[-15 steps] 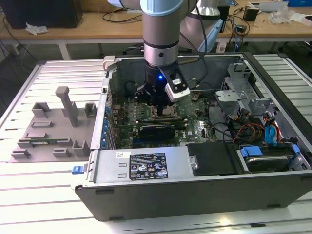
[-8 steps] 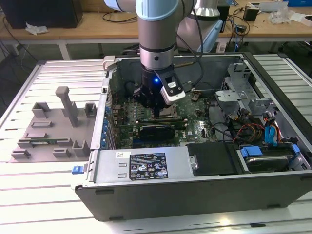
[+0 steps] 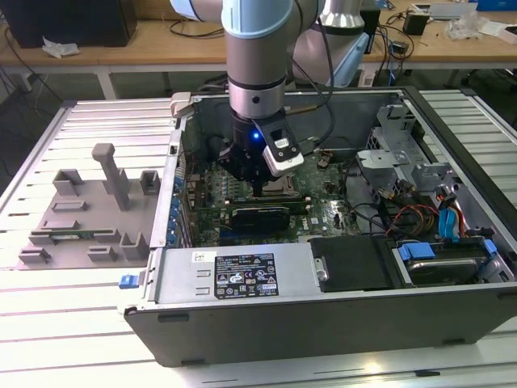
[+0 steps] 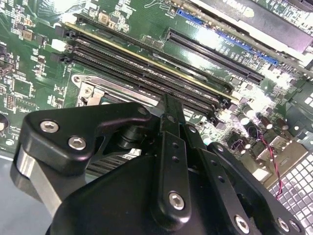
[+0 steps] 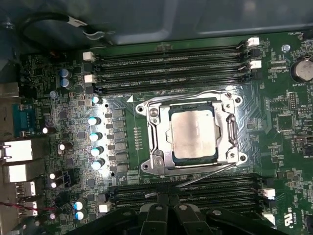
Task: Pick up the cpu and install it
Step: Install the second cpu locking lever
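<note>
We're parked over the green motherboard (image 3: 315,202) inside the open grey metal PC case (image 3: 242,279). The cpu (image 5: 191,133), a flat square chip with a dull silver metal lid, sits in the silver-framed socket (image 5: 151,142) between the black RAM slot banks (image 5: 171,61), apparently seated.

Risks as we judge them: the load plate and thin wire lever (image 5: 205,174) look unlatched, so any sideways nudge on lift-off could shift the chip and bend socket pins. The black gripper (image 4: 171,125) hangs just above the slots, so a low traverse could clip them.

Jaws: fingers look drawn together, holding nothing, and we can't tell if they touch the board.
</note>
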Robot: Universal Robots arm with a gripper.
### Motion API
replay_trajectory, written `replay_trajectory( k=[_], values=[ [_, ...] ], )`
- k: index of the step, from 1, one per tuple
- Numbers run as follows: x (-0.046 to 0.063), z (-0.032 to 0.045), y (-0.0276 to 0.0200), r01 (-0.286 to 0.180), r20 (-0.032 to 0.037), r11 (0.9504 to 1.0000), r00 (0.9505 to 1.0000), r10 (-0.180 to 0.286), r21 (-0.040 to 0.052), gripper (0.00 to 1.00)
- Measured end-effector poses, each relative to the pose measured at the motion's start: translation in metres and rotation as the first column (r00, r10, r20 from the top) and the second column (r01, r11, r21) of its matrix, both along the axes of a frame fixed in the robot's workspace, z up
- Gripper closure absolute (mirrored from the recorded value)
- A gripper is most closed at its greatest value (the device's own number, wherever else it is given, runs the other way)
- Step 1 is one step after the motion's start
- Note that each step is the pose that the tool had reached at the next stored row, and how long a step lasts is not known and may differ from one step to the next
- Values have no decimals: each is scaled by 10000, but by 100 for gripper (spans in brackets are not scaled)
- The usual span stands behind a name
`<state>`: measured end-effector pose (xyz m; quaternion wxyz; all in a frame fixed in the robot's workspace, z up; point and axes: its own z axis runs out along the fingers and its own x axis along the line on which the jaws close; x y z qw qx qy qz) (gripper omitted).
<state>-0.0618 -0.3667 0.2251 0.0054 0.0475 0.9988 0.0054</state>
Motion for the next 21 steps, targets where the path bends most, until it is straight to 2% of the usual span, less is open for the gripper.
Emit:
replay_trajectory(
  k=[1,3,5,7,11,13,19,21],
  values=[
    [-2,-2,0,2,3,10000,10000,-2,3,89],
    [-8,-9,-2,1,29,10000,10000,-1,99,89],
    [-15,-11,-6,2,84,9995,10000,-4,302,89],
    [-24,-14,-17,-23,177,9982,9998,13,606,89],
    [-43,-26,-59,-78,217,9960,9997,59,887,89],
    [-52,-43,-101,-143,224,9944,9997,120,1047,89],
    [-56,-102,-121,-257,227,9929,9995,232,1164,89],
    [-61,-102,-131,-267,226,9928,9995,242,1167,89]
  ],
)
